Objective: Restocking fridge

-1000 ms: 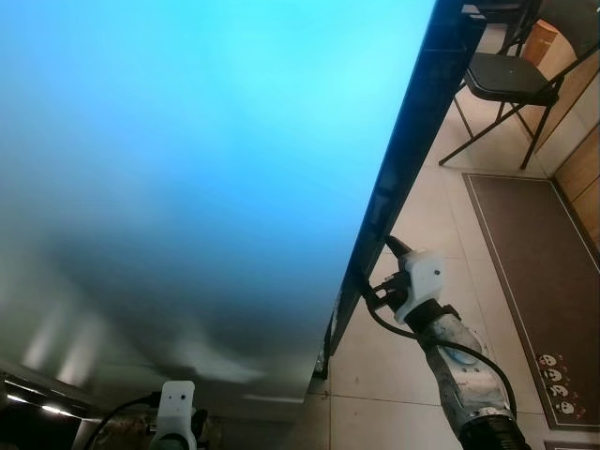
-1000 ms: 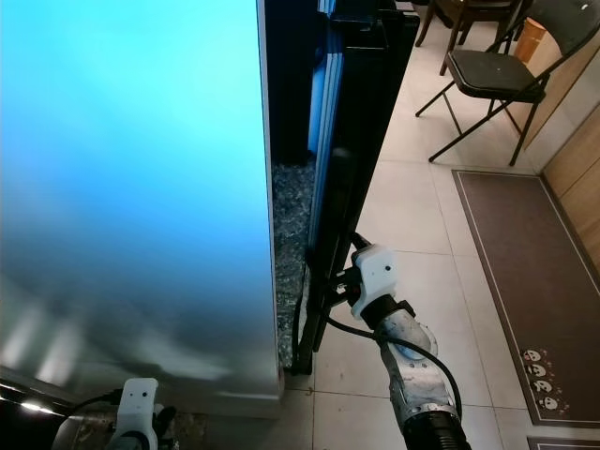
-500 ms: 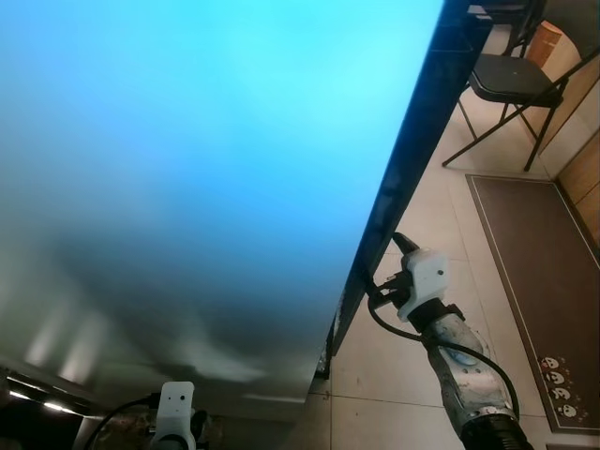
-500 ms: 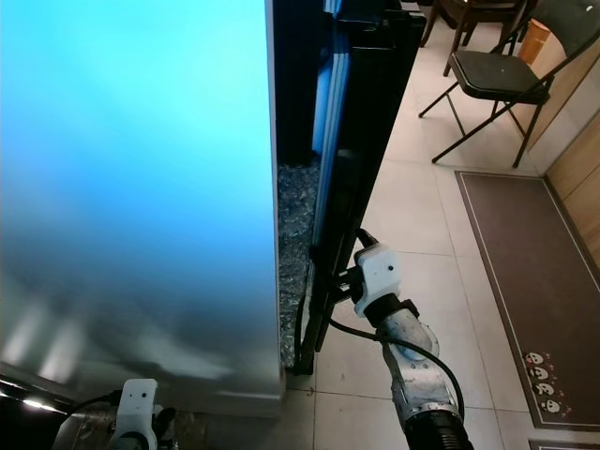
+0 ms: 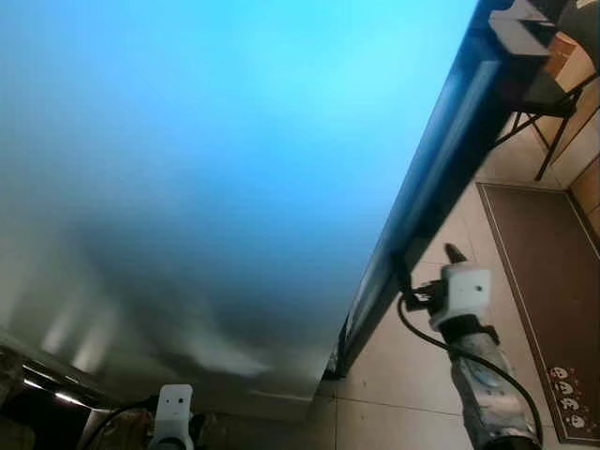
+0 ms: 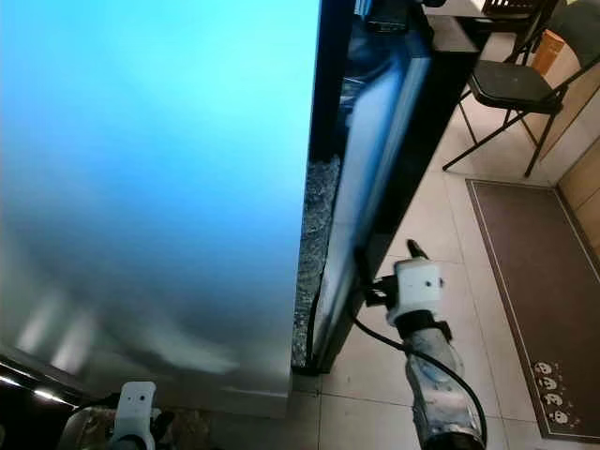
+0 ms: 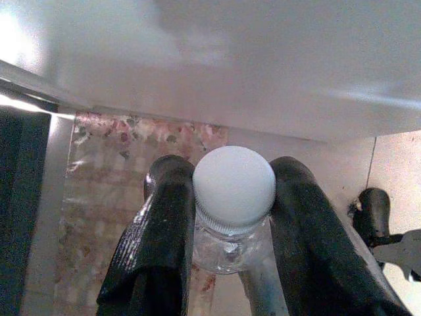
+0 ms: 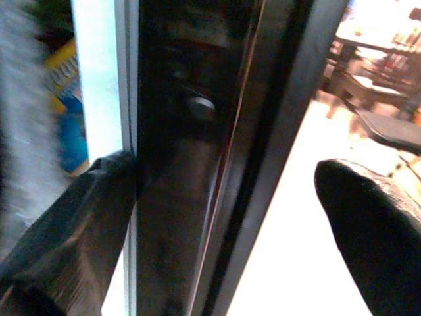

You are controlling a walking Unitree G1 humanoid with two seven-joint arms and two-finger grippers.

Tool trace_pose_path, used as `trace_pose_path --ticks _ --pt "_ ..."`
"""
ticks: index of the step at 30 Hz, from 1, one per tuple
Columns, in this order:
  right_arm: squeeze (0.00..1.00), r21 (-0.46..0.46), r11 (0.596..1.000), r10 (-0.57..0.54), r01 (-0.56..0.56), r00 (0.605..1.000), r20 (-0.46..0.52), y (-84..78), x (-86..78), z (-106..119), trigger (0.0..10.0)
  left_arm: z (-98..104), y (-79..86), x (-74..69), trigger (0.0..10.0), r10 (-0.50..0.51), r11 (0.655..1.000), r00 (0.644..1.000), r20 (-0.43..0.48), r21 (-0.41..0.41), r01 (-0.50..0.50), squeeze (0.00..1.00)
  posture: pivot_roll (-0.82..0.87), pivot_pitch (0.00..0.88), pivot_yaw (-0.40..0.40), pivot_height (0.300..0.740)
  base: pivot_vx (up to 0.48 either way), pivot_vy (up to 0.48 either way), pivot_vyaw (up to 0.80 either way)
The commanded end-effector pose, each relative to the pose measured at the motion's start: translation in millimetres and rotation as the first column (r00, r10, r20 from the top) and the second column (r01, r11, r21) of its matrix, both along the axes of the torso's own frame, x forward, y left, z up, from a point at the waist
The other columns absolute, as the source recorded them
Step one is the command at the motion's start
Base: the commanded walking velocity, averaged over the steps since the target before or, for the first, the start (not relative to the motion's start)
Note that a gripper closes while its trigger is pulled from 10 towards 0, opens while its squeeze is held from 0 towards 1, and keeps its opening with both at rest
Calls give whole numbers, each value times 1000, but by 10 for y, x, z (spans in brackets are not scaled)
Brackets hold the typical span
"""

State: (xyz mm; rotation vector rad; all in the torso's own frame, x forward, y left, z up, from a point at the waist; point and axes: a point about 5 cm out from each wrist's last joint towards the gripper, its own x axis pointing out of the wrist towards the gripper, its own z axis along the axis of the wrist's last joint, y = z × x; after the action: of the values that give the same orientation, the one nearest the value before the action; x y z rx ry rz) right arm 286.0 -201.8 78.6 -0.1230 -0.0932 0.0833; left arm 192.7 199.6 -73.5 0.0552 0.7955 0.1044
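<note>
We see the fridge door [image 6: 375, 150] swung wider; right gripper [image 8: 223, 217] fingers spread astride its edge, left gripper [image 7: 227, 217] clamping a bottle [image 7: 231, 197].

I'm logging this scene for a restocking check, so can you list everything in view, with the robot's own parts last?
fridge door: one, black edge, ajar beside the pale blue fridge side.
bottle: one, clear with white cap, held low at the left.
folding chair: one, black, on the tiles far right.
mat: one, brown, floor at right.
left pincer: black fingers shut on the bottle.
right pincer: black fingers open, straddling the door edge.
</note>
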Motion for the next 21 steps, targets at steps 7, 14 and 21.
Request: trace_pose_path --ticks 7,14,21 --pt "0 33 980 -188 197 965 -184 -332 -178 -371 10000 -60 -21 -95 10000 -4 1000 999 -49 -11 4 0 -90 132 -40 740 0 0 0" --pt "0 28 944 -309 329 910 -277 -524 -317 -573 10000 -56 -7 -97 10000 -1 1000 999 -40 -9 1 0 -85 136 -38 740 0 0 0" --pt "0 -29 888 -430 458 807 -406 -722 -494 -803 10000 -52 -6 -90 10000 -1 1000 999 -38 -8 1 0 -86 140 -38 740 0 0 0"
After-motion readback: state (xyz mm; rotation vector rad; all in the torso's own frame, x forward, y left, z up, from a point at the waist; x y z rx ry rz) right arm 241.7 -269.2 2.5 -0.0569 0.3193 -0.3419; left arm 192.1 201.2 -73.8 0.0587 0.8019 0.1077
